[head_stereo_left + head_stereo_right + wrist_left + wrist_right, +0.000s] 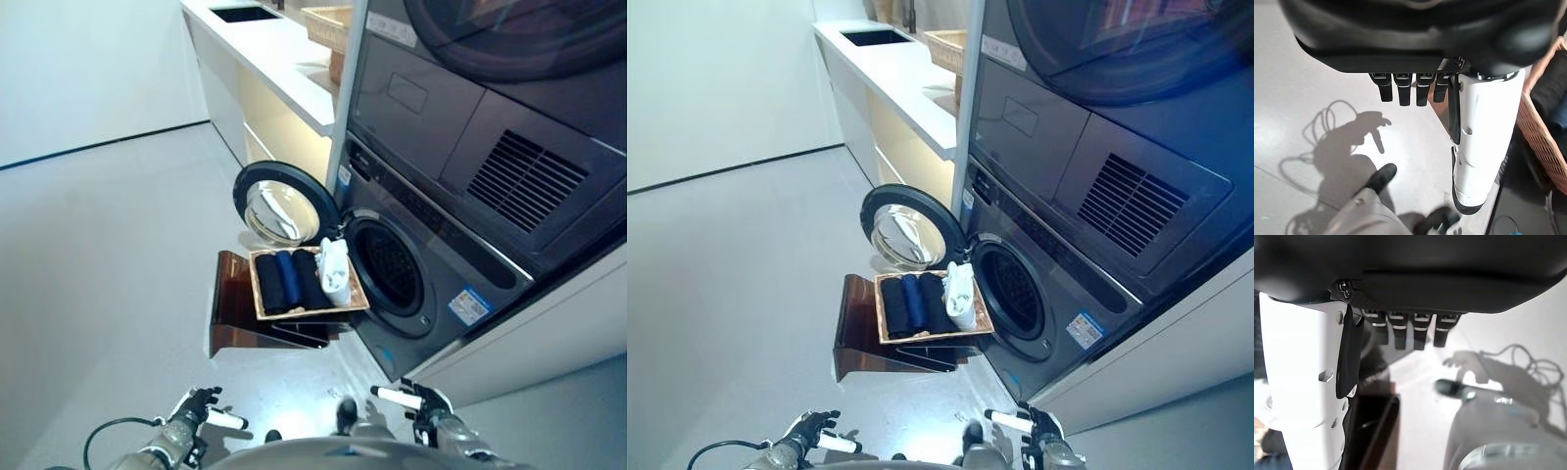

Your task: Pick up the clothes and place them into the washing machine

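Note:
A wicker basket (263, 315) sits on a brown stand (230, 318) in front of the washing machine (431, 294). It holds rolled dark and blue clothes (284, 282) and a white cloth (334, 269) at its right end. The machine's round door (279, 208) is swung open to the left, and the drum opening (390, 269) is dark. My left hand (201, 409) and right hand (421, 401) hang low at the near edge, well short of the basket. Both are open and hold nothing. The left wrist view shows straight fingers (1405, 90) and the basket's side (1540, 137).
A dryer (490, 117) is stacked above the washer. A white counter (265, 49) with a sink and another wicker basket (328, 24) runs along the far left of the machines. Grey floor (108, 264) spreads to the left of the stand.

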Tool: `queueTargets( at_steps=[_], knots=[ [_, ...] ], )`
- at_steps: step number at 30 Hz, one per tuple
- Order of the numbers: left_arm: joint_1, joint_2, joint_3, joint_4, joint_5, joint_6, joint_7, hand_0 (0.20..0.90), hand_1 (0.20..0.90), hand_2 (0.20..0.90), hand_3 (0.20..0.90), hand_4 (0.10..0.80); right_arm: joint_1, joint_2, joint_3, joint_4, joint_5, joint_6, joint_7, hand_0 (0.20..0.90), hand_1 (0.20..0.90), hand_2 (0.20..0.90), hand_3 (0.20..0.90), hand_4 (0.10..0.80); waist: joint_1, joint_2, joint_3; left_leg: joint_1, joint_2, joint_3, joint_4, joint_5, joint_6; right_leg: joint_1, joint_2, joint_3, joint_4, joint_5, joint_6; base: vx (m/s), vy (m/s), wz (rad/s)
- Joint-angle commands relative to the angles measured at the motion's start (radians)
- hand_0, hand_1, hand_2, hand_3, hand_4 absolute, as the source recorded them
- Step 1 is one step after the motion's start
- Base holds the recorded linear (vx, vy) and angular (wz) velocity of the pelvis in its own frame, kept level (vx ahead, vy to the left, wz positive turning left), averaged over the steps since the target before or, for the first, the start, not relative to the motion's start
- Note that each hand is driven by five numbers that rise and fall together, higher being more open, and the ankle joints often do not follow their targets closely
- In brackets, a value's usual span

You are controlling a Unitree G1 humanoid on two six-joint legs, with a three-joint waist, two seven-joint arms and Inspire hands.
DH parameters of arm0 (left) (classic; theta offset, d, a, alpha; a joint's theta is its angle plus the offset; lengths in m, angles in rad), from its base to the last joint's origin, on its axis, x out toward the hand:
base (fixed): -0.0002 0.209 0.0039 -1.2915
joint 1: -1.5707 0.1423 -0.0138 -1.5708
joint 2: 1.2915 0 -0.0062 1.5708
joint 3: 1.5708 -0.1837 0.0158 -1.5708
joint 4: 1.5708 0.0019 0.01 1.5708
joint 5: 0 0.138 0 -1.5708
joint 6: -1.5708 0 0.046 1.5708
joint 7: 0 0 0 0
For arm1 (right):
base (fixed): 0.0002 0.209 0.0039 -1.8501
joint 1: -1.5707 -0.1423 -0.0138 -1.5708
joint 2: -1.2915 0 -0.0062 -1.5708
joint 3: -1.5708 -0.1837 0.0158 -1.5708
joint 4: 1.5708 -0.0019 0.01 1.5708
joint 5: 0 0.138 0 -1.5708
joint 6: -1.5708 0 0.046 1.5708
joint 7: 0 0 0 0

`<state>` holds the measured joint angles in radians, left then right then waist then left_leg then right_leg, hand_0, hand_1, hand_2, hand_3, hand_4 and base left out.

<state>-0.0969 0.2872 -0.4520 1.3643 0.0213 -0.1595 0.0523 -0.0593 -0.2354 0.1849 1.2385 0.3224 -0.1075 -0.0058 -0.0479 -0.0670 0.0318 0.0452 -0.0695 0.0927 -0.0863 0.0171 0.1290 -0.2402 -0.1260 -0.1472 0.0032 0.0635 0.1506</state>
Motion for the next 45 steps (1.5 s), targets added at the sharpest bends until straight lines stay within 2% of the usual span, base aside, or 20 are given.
queueTargets(
  at_steps=[1,4,5,6,7,8,10,11,14,19,20,23,24,27,29,30,31,35,39,45],
  knots=[
    [-0.057,0.002,0.0,-0.047,0.016,-0.035,0.014,0.9,0.9,0.9,0.9,0.8,-0.067,-0.091,-0.026,-0.04,0.029,-0.052,-0.037,0.9,0.9,0.9,0.9,0.8,0.009,0.021,-0.018,0.056,0.036,-0.017,0.135,-0.158,-0.139,0.038,0.063,0.026,0.011,0.021,-0.074,0.271,-0.156,0.34],
    [-0.06,-0.02,-0.029,-0.067,0.024,-0.041,0.009,0.9,0.9,0.9,0.9,0.8,-0.08,-0.115,-0.026,-0.047,0.054,-0.057,-0.046,0.9,0.9,0.9,0.9,0.8,0.021,0.012,-0.007,-0.118,0.082,-0.001,0.532,-0.054,-0.216,0.121,0.078,0.0,-0.02,-0.013,-0.13,0.148,-0.198,0.72],
    [-0.063,-0.023,-0.026,-0.071,0.009,-0.04,0.013,0.9,0.9,0.9,0.9,0.8,-0.097,-0.119,-0.02,-0.047,0.073,-0.059,-0.054,0.9,0.9,0.9,0.9,0.8,0.044,-0.005,0.01,-0.194,0.075,-0.028,0.638,-0.02,-0.218,0.155,0.077,0.004,-0.024,-0.034,-0.152,0.098,-0.136,0.75],
    [-0.061,-0.024,-0.022,-0.064,0.003,-0.041,0.016,0.9,0.9,0.9,0.9,0.8,-0.11,-0.119,-0.017,-0.053,0.076,-0.058,-0.059,0.9,0.9,0.9,0.9,0.8,0.049,-0.011,0.011,-0.225,0.093,-0.022,0.647,-0.02,-0.211,0.17,0.074,0.001,-0.028,-0.045,-0.156,0.125,-0.06,0.32],
    [-0.055,-0.026,-0.025,-0.061,0.005,-0.04,0.018,0.9,0.9,0.9,0.9,0.8,-0.119,-0.122,-0.015,-0.054,0.079,-0.057,-0.06,0.9,0.9,0.9,0.9,0.8,0.055,-0.021,0.01,-0.26,0.118,-0.02,0.611,-0.014,-0.203,0.176,0.063,0.003,-0.025,-0.054,-0.153,0.091,-0.001,-0.09],
    [-0.054,-0.026,-0.025,-0.061,0.005,-0.041,0.018,0.9,0.9,0.9,0.9,0.8,-0.118,-0.122,-0.015,-0.054,0.079,-0.057,-0.06,0.9,0.9,0.9,0.9,0.8,0.057,-0.02,0.011,-0.26,0.121,-0.019,0.615,-0.018,-0.203,0.177,0.065,0.004,-0.024,-0.055,-0.153,0.184,0.06,-0.14],
    [-0.045,-0.025,-0.019,-0.052,0.01,-0.037,0.028,0.9,0.9,0.9,0.9,0.8,-0.133,-0.127,-0.007,-0.05,0.087,-0.059,-0.057,0.9,0.9,0.9,0.9,0.8,0.076,-0.021,-0.002,-0.263,0.173,-0.035,0.4,-0.047,-0.189,0.197,0.06,0.023,-0.036,-0.079,-0.132,0.217,0.09,-0.16],
    [-0.044,-0.026,-0.019,-0.052,0.01,-0.037,0.028,0.9,0.9,0.9,0.9,0.8,-0.133,-0.127,-0.007,-0.05,0.088,-0.059,-0.057,0.9,0.9,0.9,0.9,0.8,0.079,-0.023,0.002,-0.252,0.172,-0.032,0.392,-0.046,-0.189,0.203,0.059,0.026,-0.037,-0.08,-0.132,0.183,0.104,-0.12],
    [-0.044,-0.025,-0.023,-0.041,0.007,-0.039,0.041,0.9,0.9,0.9,0.9,0.8,-0.144,-0.139,-0.007,-0.036,0.101,-0.063,-0.065,0.9,0.9,0.9,0.9,0.8,0.097,0.014,-0.002,-0.266,0.237,-0.067,0.089,0.063,-0.221,0.242,0.075,0.041,-0.066,-0.119,-0.111,0.226,0.138,-0.01],
    [-0.028,-0.014,-0.036,-0.076,-0.001,-0.06,0.045,0.9,0.9,0.9,0.9,0.8,-0.15,-0.145,-0.005,-0.02,0.121,-0.066,-0.069,0.9,0.9,0.9,0.9,0.8,0.122,0.04,-0.014,-0.291,0.223,-0.085,0.005,0.106,-0.229,0.287,0.075,0.071,-0.072,-0.164,-0.095,0.251,0.158,-0.19],
    [-0.024,0.0,-0.044,-0.095,0.007,-0.071,0.047,0.9,0.9,0.9,0.9,0.8,-0.157,-0.136,-0.005,-0.009,0.121,-0.069,-0.066,0.9,0.9,0.9,0.9,0.8,0.133,0.04,-0.025,-0.277,0.207,-0.105,0.011,0.117,-0.222,0.296,0.053,0.089,-0.054,-0.169,-0.084,0.302,0.225,-0.51],
    [-0.024,0.025,-0.041,-0.115,0.0,-0.076,0.048,0.9,0.9,0.9,0.9,0.8,-0.169,-0.116,-0.005,-0.01,0.129,-0.067,-0.064,0.9,0.9,0.9,0.9,0.8,0.154,0.018,-0.023,-0.268,0.168,-0.061,0.067,0.077,-0.191,0.278,-0.012,0.104,0.039,-0.168,-0.047,0.274,0.277,-0.71],
    [-0.031,0.041,-0.032,-0.142,-0.006,-0.081,0.058,0.9,0.9,0.9,0.9,0.8,-0.199,-0.111,0.011,0.001,0.125,-0.064,-0.062,0.9,0.9,0.9,0.9,0.8,0.17,0.023,-0.002,-0.255,0.153,-0.036,0.098,0.031,-0.157,0.194,-0.04,0.092,0.198,-0.142,-0.033,0.123,0.219,-0.78],
    [-0.065,0.065,-0.027,-0.181,-0.037,-0.088,0.08,0.9,0.9,0.9,0.9,0.8,-0.266,-0.105,0.036,-0.015,0.135,-0.066,-0.071,0.9,0.9,0.9,0.9,0.8,0.167,0.038,0.066,-0.26,0.165,-0.011,0.128,0.019,-0.144,0.025,-0.043,0.056,0.359,-0.103,-0.018,-0.096,0.174,-0.72],
    [-0.089,0.082,-0.025,-0.222,-0.069,-0.1,0.1,0.9,0.9,0.9,0.9,0.8,-0.319,-0.109,0.042,-0.019,0.146,-0.066,-0.089,0.9,0.9,0.9,0.9,0.8,0.17,0.029,0.1,-0.264,0.154,0.007,0.141,-0.001,-0.155,-0.001,-0.089,-0.081,0.215,-0.073,-0.033,-0.045,0.043,-0.56],
    [-0.093,0.087,-0.026,-0.242,-0.067,-0.105,0.102,0.9,0.9,0.9,0.9,0.8,-0.331,-0.107,0.046,-0.015,0.144,-0.064,-0.093,0.9,0.9,0.9,0.9,0.8,0.172,0.021,0.103,-0.264,0.142,0.01,0.146,-0.004,-0.162,0.04,-0.097,-0.109,0.126,-0.057,-0.038,0.107,-0.036,-0.39],
    [-0.091,0.113,-0.032,-0.334,-0.089,-0.129,0.11,0.9,0.9,0.9,0.9,0.8,-0.345,-0.11,0.063,-0.016,0.148,-0.071,-0.11,0.9,0.9,0.9,0.9,0.8,0.169,0.017,0.116,-0.286,0.131,0.005,0.142,-0.005,-0.157,0.037,-0.081,-0.018,0.091,-0.039,-0.038,0.036,-0.019,0.06],
    [-0.09,0.133,-0.03,-0.46,-0.116,-0.16,0.13,0.9,0.9,0.9,0.9,0.8,-0.419,-0.135,0.077,-0.025,0.153,-0.077,-0.145,0.9,0.9,0.9,0.9,0.8,0.189,0.015,0.13,-0.351,0.122,0.02,0.134,0.002,-0.162,-0.01,-0.108,-0.085,0.071,-0.011,-0.027,-0.069,0.003,0.21],
    [-0.052,0.201,-0.026,-0.717,-0.173,-0.199,0.118,0.9,0.9,0.9,0.9,0.8,-0.589,-0.182,0.112,0.022,0.159,-0.077,-0.207,0.9,0.9,0.9,0.9,0.8,0.198,0.034,0.177,-0.463,0.117,0.002,0.188,0.004,-0.166,-0.094,-0.109,-0.089,0.097,-0.008,-0.035,-0.06,0.01,0.16],
    [0.004,0.244,0.092,-1.115,-0.332,-0.228,0.077,0.9,0.9,0.9,0.9,0.8,-0.765,-0.229,0.17,0.108,0.138,-0.058,-0.258,0.9,0.9,0.9,0.9,0.8,0.224,0.059,0.216,-0.564,0.113,-0.005,0.226,-0.008,-0.163,-0.188,-0.122,-0.088,0.126,-0.011,-0.038,-0.001,0.062,0.03]
  ],
)
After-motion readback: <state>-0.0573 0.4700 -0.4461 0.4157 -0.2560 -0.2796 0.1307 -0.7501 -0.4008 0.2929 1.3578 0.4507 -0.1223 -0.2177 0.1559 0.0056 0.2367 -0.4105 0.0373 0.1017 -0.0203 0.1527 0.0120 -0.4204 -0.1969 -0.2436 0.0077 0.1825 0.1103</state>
